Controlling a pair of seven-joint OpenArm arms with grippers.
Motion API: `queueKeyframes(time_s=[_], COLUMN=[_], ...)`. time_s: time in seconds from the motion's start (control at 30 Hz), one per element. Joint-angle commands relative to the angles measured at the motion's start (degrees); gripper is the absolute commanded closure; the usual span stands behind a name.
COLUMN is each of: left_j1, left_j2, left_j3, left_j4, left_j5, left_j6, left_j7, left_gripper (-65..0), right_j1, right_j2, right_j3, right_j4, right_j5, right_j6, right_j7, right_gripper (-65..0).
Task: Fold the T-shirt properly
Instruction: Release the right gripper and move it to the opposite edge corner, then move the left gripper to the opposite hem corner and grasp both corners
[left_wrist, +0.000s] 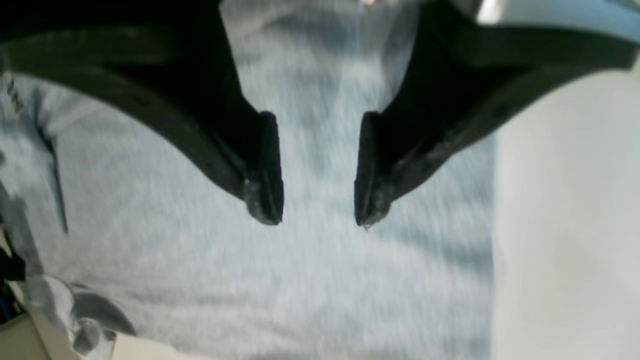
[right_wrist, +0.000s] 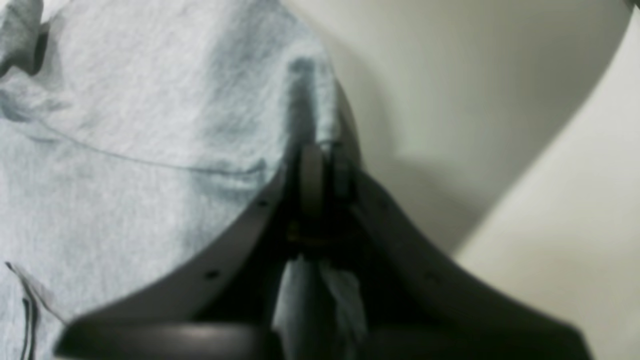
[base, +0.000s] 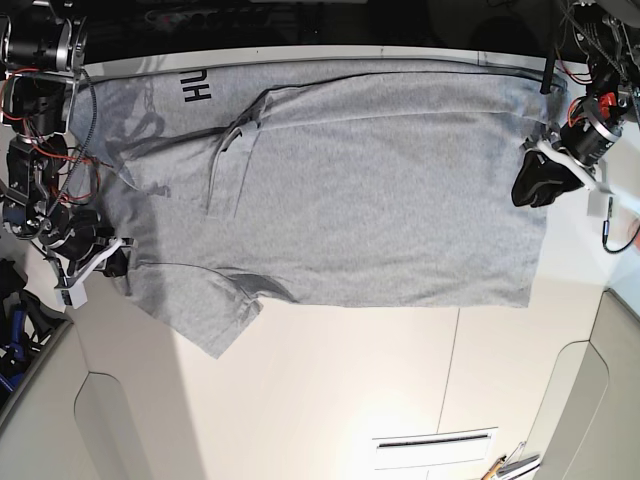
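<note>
The table under me is pale and smooth, and nearly all its far half is covered by the T-shirt, heather grey and spread almost flat. In the base view its long axis runs left to right: the straight hem end lies at the right, the shoulder end at the left, with one short sleeve splayed toward the near left. A flap is turned over along the far edge, and black block lettering shows at the far left corner.

I judge the cloth light, limp and soft. It will drape, wrinkle and drag across the table instead of keeping any shape, so I should pinch at hems, seams and corners, where doubled fabric gives my pads something to bite.

My right gripper sits at the left edge near the sleeve, jaws closed on a pinched ridge of the T-shirt, with cloth bunched between the fingers and running back into the palm.

My left gripper hangs over the hem end at the right, jaws apart and holding nothing, with plain grey fabric showing in the gap and bare table just beside it
</note>
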Motion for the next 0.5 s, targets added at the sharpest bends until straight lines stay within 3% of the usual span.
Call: queueKeyframes(time_s=[0.0,0.23,0.47], left_j1=[-2.4,-14.5,-27.3], left_j2=[-0.9,-1.9,-6.3], left_j3=[-0.3,-0.3,0.5], left_j4=[0.9,-1.3,-23.1], left_j5=[0.1,9.4,10.2], left_j6=[-0.3,9.2,9.9], left_j7=[-1.6,-7.2,-8.7], left_gripper=[-27.4,-27.3,-29.5], right_j1=[1.1,1.1,1.1], right_j2=[0.8,0.8,0.8], right_j3=[0.1,0.0,0.0], right_j4=[0.4,0.4,0.4], right_j5=[-0.2,-0.2,-0.2], right_j6=[0.2,0.1,0.1], right_j7=[-0.6,0.5,0.5], right_gripper=[0.0,0.0,0.0])
